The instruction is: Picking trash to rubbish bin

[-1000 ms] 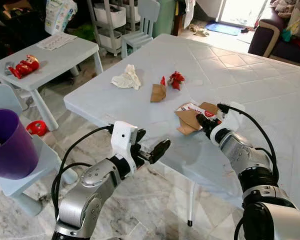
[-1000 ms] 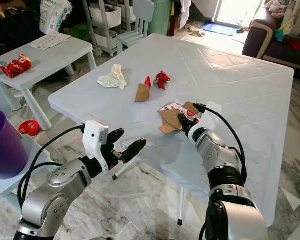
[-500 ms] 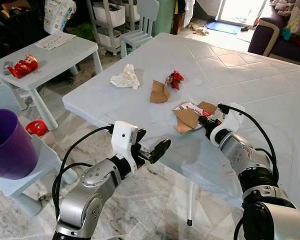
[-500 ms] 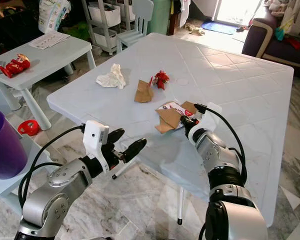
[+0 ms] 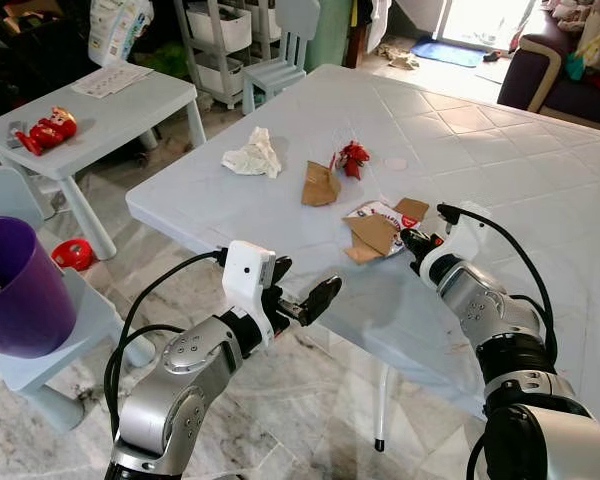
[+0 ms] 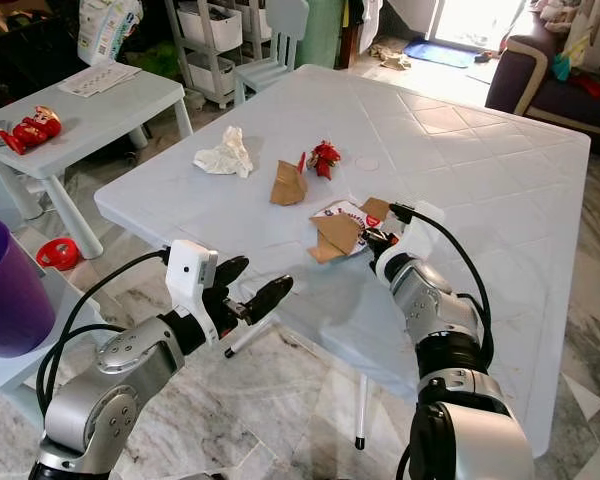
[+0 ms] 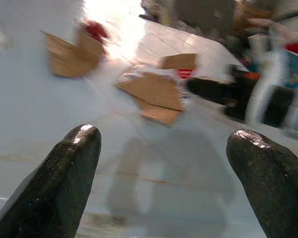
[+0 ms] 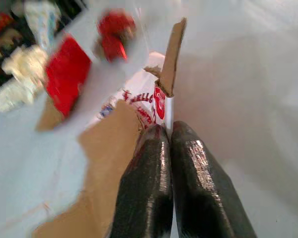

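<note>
On the big white table (image 5: pixel 500 170) lies a torn brown cardboard packet (image 5: pixel 375 230) with red and white print. My right gripper (image 5: pixel 412 240) is shut on its near right edge; in the right wrist view the fingertips (image 8: pixel 154 144) press together on the packet (image 8: pixel 139 104). Farther back lie a crumpled white paper (image 5: pixel 252 157), a brown cardboard scrap (image 5: pixel 318 185) and a red wrapper (image 5: pixel 353 157). My left gripper (image 5: pixel 305 280) hangs open in front of the table's near edge, holding nothing. A purple bin (image 5: pixel 20 290) stands at the far left.
The bin rests on a pale blue stool (image 5: pixel 90 320). A small white table (image 5: pixel 110 110) with a red toy (image 5: pixel 45 130) stands at the left, with a red object (image 5: pixel 75 255) on the floor below. A chair (image 5: pixel 280 60) and shelves stand behind, and a sofa (image 5: pixel 560 80) stands at the back right.
The right gripper has moved only slightly, and the packet and its brown flap are about where they were. The left arm has stayed put.
</note>
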You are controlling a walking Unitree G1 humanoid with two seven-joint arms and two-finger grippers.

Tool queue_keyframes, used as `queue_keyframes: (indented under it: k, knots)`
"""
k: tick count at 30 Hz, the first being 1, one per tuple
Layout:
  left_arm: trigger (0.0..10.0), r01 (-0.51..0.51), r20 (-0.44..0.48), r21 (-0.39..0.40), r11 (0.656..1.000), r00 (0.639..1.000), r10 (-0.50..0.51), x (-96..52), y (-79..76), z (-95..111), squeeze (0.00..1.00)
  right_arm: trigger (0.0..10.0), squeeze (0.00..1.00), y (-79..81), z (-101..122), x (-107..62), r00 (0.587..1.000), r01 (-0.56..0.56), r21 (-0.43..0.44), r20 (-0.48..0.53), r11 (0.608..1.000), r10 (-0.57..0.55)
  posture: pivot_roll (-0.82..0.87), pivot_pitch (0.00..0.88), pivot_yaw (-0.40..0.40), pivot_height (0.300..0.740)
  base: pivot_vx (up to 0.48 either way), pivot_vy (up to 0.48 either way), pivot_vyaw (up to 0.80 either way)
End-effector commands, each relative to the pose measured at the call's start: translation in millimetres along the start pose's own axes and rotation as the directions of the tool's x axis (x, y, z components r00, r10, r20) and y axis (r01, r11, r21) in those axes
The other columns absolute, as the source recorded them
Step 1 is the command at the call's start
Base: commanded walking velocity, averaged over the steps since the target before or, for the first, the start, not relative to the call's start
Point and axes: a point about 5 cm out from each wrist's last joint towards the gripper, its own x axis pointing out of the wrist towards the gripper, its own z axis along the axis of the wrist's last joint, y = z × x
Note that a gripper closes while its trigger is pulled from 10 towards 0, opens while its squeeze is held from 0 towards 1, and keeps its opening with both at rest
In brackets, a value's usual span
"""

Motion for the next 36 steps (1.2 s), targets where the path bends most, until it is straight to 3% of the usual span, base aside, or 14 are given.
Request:
queue_keyframes:
  k: [1, 5, 11, 18, 26, 36]
  knots:
    - [10.0, -0.071, 0.041, 0.030, 0.997, 0.997, 0.070, 0.8, 9.7, 8.1, 0.00, 0.0, 0.00, -0.4, 10.6, -3.3, 0.998, -0.007, -0.027, 0.063, 1.000, 0.009, 0.03, 0.082, -0.026, 0.740, 0.000, 0.000, 0.00]
    - [10.0, -0.238, 0.131, 0.077, 0.968, 0.965, 0.227, 0.8, 32.0, 21.4, 0.00, 0.0, 0.00, 3.0, 26.7, -13.4, 0.984, -0.024, -0.134, 0.171, 0.991, 0.047, 0.02, 0.082, -0.023, 0.740, 0.000, 0.000, 0.00]
    - [10.0, -0.318, 0.167, 0.113, 0.941, 0.940, 0.298, 1.8, 46.8, 26.8, 0.00, 0.0, 0.00, 17.6, 37.7, -29.1, 0.954, -0.067, -0.254, 0.266, 0.965, 0.136, 0.01, 0.081, -0.017, 0.740, 0.000, 0.000, 0.00]
    - [10.0, -0.306, 0.204, 0.119, 0.945, 0.939, 0.278, 17.5, 49.1, 30.1, 0.00, 0.0, 0.00, 45.3, 36.9, -46.6, 0.918, -0.090, -0.387, 0.325, 0.918, 0.226, -0.01, 0.080, -0.002, 0.740, 0.000, 0.000, 0.00]
    - [10.0, -0.313, 0.251, 0.111, 0.943, 0.927, 0.278, 32.1, 43.9, 40.2, 0.00, 0.0, 0.00, 53.1, 36.8, -56.8, 0.898, 0.025, -0.460, 0.401, 0.888, 0.183, -0.01, 0.077, 0.005, 0.740, 0.064, 0.000, 0.00]
    - [10.0, -0.294, 0.228, 0.086, 0.952, 0.936, 0.268, 36.3, 39.0, 33.1, 0.00, 0.0, 0.00, 59.9, 32.3, -58.0, 0.896, 0.019, -0.458, 0.402, 0.889, 0.187, -0.01, 0.080, 0.008, 0.740, 0.343, 0.000, 0.00]
